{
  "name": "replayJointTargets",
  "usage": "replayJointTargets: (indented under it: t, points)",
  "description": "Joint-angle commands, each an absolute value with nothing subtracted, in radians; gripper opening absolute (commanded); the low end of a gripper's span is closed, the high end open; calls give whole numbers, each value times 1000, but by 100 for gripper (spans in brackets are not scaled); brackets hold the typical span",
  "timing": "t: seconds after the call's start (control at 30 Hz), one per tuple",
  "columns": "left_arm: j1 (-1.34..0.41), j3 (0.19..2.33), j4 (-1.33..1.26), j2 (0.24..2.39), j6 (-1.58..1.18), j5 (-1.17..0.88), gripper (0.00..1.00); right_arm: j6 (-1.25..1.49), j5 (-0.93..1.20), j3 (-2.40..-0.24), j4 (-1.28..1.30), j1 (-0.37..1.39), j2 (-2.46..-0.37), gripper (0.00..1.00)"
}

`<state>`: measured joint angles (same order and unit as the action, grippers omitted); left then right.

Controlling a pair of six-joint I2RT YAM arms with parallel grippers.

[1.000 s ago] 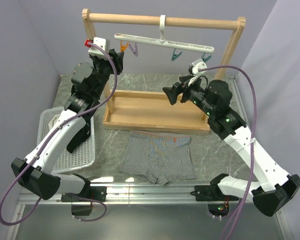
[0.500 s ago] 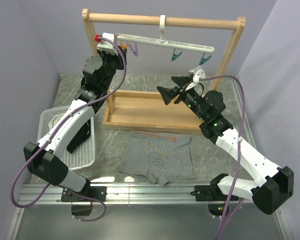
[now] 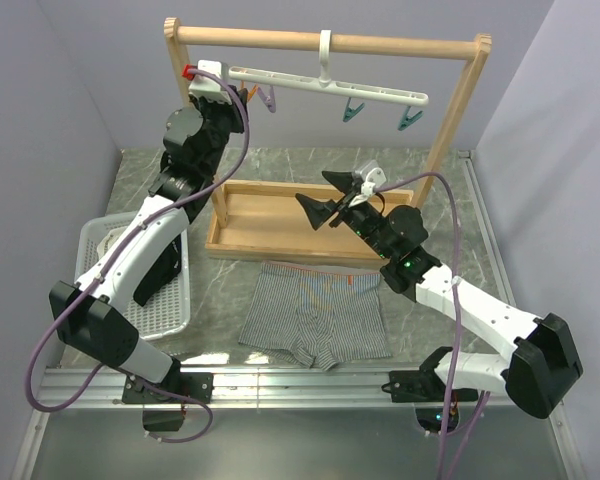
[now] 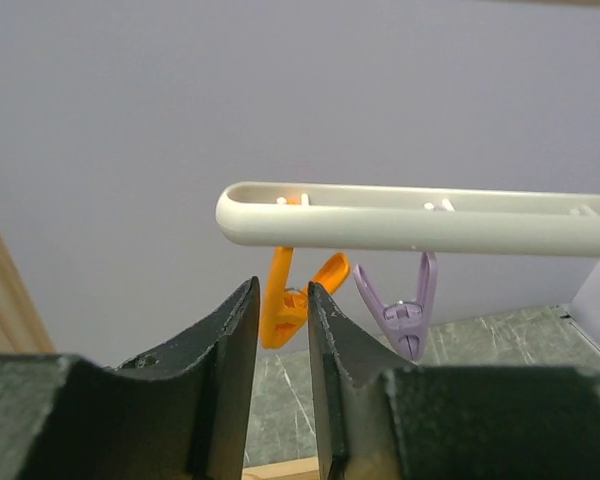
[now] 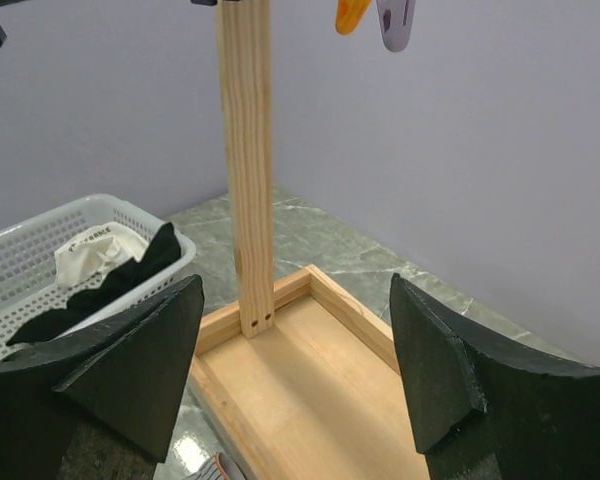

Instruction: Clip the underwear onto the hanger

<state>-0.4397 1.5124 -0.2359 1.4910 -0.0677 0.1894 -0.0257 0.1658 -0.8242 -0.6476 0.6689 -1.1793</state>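
The grey striped underwear (image 3: 315, 318) lies flat on the table in front of the wooden frame; a corner of it (image 5: 216, 468) shows in the right wrist view. The white hanger (image 3: 330, 86) hangs by its hook from the top rail, with orange (image 3: 248, 93), purple (image 3: 268, 100) and two teal clips. My left gripper (image 3: 240, 103) is raised at the hanger's left end. In the left wrist view the left gripper (image 4: 282, 288) is open by a narrow gap, with the orange clip (image 4: 290, 300) just beyond its tips, under the bar (image 4: 420, 218). My right gripper (image 3: 318, 192) (image 5: 296, 282) is wide open and holds nothing, above the frame's base.
The big wooden frame (image 3: 400, 46) stands on a shallow wooden base tray (image 3: 280, 228), its left post (image 5: 248, 170) ahead of my right gripper. A white basket (image 3: 160, 310) at the left holds a whitish cloth (image 5: 95, 252) and a black garment (image 5: 130, 272). Walls close in on three sides.
My left gripper has stayed at the hanger's left end by the orange clip. My right arm has swung left and forward over the wooden base tray. The underwear has not moved.
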Motion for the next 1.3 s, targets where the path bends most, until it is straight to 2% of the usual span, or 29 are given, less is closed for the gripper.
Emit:
replayJointTargets:
  t: [0.0, 0.77, 0.87, 1.0, 1.03, 1.27]
  points:
    - [-428, 1577, -290, 1502, -77, 196, 31, -52, 135, -825, -764, 680, -1187, 81]
    - [-399, 1637, -293, 1583, -130, 86, 27, -34, 147, -933, -859, 684, -1319, 81]
    - [-397, 1640, -291, 1586, -138, 65, 22, -32, 143, -945, -865, 684, -1335, 82]
    - [-397, 1651, -267, 1591, -140, 54, 8, -29, 134, -969, -870, 684, -1354, 82]
    - [-397, 1651, -262, 1589, -141, 55, 2, -29, 132, -974, -873, 684, -1364, 82]
    - [-397, 1654, -175, 1551, -164, 35, 0, -32, 121, -1041, -885, 684, -1407, 79]
